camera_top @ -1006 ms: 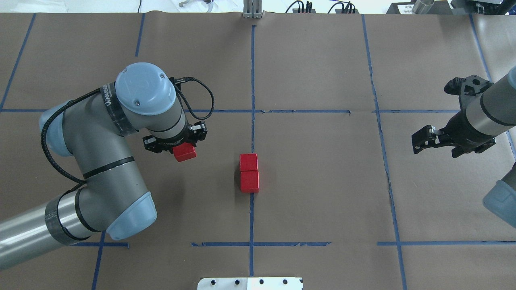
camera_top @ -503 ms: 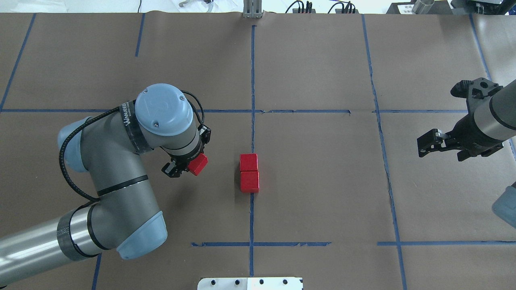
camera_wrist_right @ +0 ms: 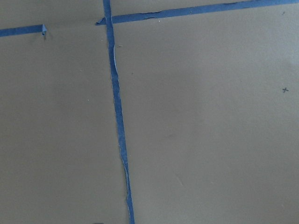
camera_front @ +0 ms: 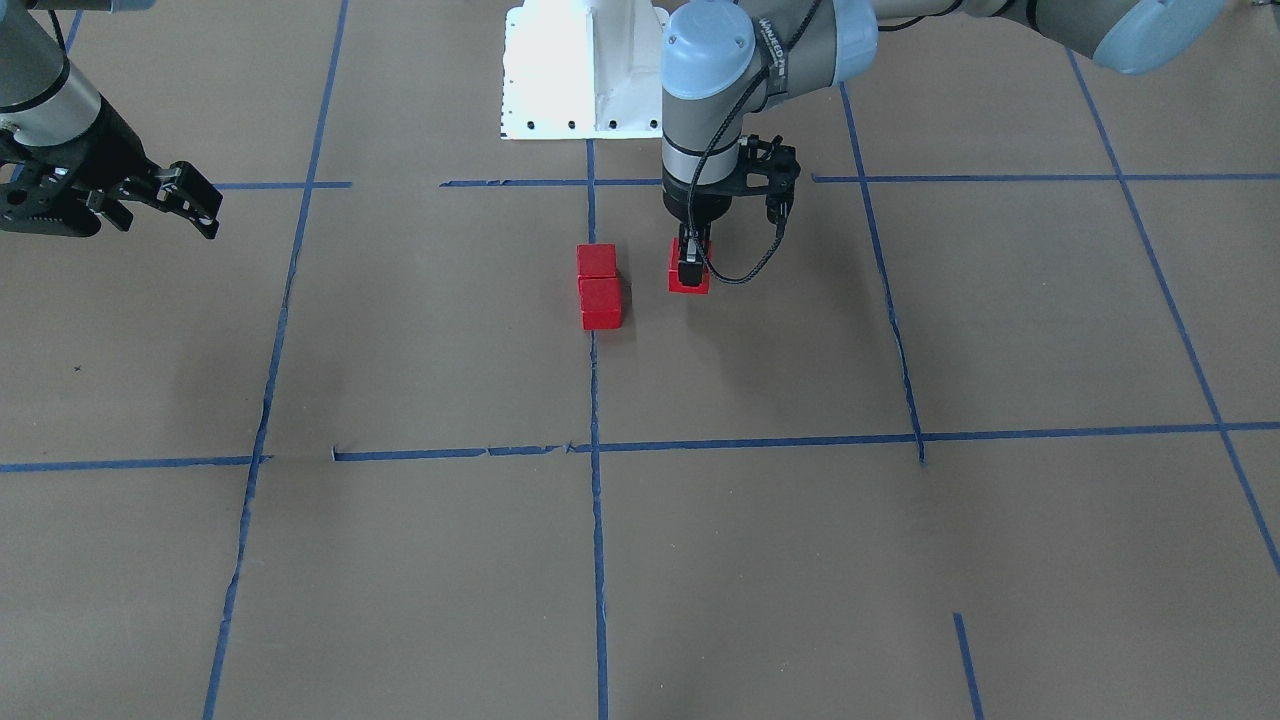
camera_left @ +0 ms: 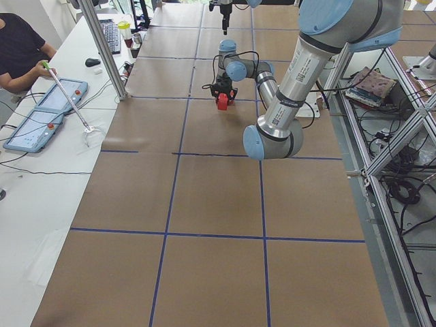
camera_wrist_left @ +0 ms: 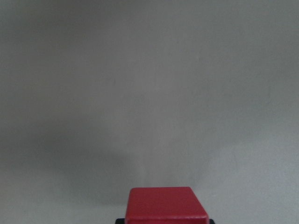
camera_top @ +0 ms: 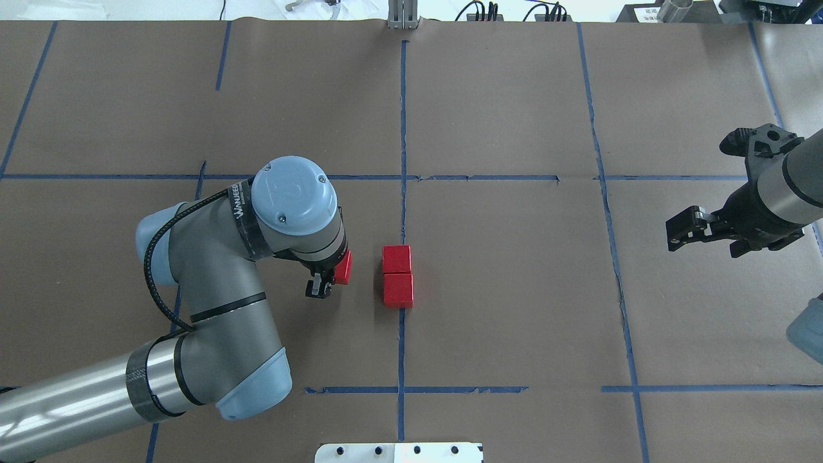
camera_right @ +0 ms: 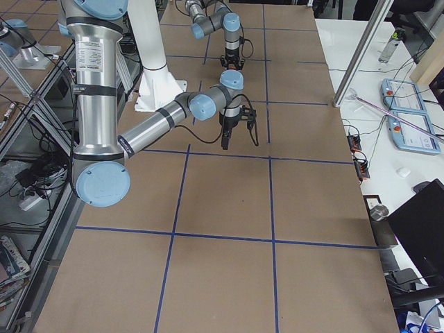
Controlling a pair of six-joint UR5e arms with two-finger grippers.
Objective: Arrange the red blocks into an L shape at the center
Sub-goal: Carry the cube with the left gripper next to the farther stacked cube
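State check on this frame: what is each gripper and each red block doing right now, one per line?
left gripper: shut on held red block
held red block: gripped, apart from the other two
far red block: resting, touching near red block
near red block: resting, overlapping blue tape line
right gripper: open, empty

Red blocks [camera_top: 398, 289], held block [camera_wrist_left: 167, 203] included: smooth, plain faces, low sheen. Table cover [camera_top: 514, 289]: brown paper — matt, lightly creased. Grid lines [camera_top: 403, 128]: blue tape, wrinkled and torn in places. Left arm [camera_top: 212, 276]: smooth grey metal-look tubes; joint caps [camera_top: 292, 190] — pale-blue, semi-gloss plastic look. Left gripper [camera_front: 690, 270]: black, matt. Base plate [camera_front: 585, 70]: white, smooth.
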